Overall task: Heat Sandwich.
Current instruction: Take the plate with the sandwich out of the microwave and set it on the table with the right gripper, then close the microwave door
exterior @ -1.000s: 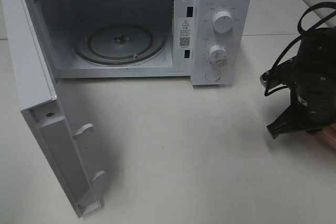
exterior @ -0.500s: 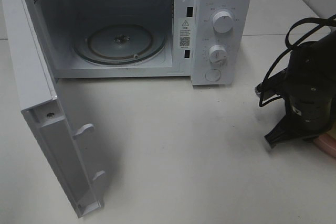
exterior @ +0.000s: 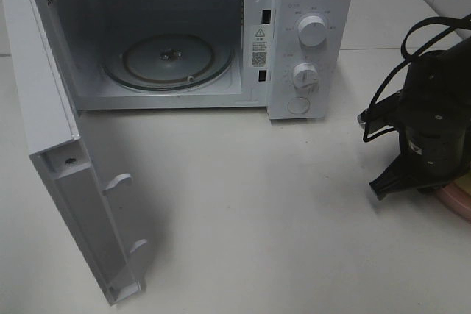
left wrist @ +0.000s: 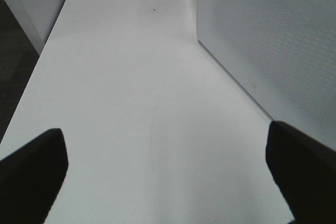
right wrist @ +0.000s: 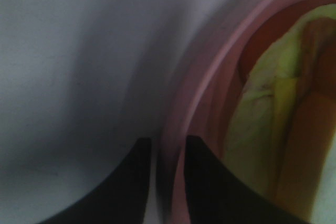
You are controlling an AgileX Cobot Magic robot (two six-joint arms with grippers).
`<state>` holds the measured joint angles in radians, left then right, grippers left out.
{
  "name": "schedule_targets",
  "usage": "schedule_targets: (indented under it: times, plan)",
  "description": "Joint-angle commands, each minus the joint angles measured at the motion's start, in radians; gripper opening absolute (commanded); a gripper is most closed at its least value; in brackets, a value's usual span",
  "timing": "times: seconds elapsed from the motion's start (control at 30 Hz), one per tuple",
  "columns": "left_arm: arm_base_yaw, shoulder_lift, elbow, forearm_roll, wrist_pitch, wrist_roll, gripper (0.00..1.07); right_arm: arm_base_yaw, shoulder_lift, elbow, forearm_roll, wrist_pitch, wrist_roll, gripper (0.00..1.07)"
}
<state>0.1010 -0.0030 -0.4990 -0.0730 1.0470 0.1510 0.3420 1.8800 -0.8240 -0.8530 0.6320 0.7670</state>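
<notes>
Over at the right edge, my right tool [right wrist: 164,182] straddles the pink plate's rim [right wrist: 199,98], slightly parted, not clamped. Sandwich [right wrist: 273,119] looks soft, so I'd grab the rim. Left tool [left wrist: 168,171] gapes, empty.

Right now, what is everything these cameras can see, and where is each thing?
Microwave: one, white, at the back of the table, cavity empty.
Door: one, white, swung wide open on the left.
Turntable: one, clear glass, inside the microwave.
Knobs: two, white, one above the other on the right panel, a round button below them.
Table: one, white, under everything.
Plate: one, pink, at the table's right edge, partly hidden by the right arm.
Sandwich: one, yellow-green and reddish filling showing, on the plate.
Left gripper: one, black, jaws wide open, beside the microwave's side wall.
Right gripper: one, black, jaws narrowly apart at the plate's rim.
</notes>
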Motion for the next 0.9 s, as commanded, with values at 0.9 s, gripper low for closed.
schedule_targets:
  times: [0.9]
  plan:
    - [0.004,-0.022,0.003,-0.002,-0.009,-0.003,0.98,-0.003,-0.342,-0.004,0.526,0.015,-0.459,0.76]
